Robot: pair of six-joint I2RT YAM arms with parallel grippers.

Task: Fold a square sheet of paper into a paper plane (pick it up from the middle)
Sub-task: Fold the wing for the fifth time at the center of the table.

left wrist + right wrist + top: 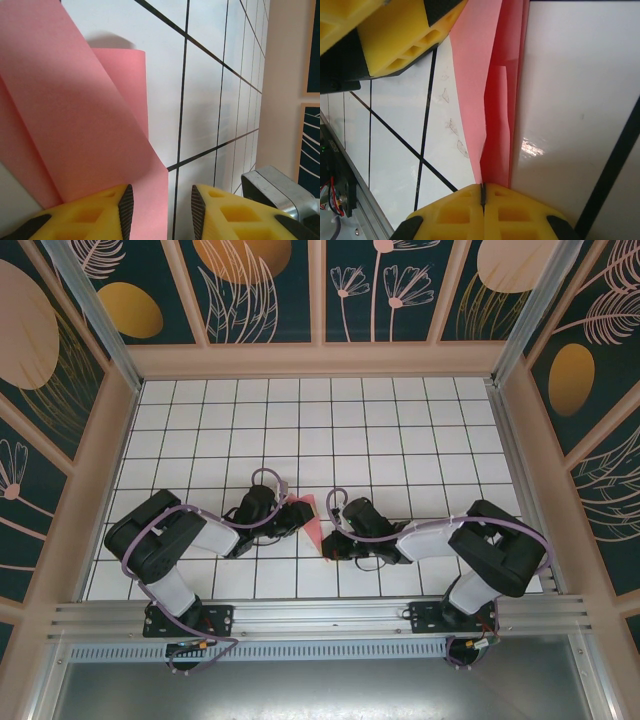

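Observation:
The square sheet of paper [310, 520], salmon pink and folded into a narrow pointed strip, lies on the white grid table between the two arms. My left gripper [291, 516] is at its left side. In the left wrist view that gripper [162, 200] is open; the paper [75, 110] rises as a lifted flap ahead of the left finger and its edge reaches into the gap. My right gripper [482, 189] is shut on the near end of the folded paper [495, 100], whose layers run into the closed tips. It sits right of the sheet [332, 538].
The left arm's yellow finger [400, 40] hangs close over the paper's far end. An aluminium rail [320, 615] borders the table's near edge, and patterned walls close in the other sides. A metal block [280, 192] in the left wrist view is part of the right arm. Open tiles lie behind the paper.

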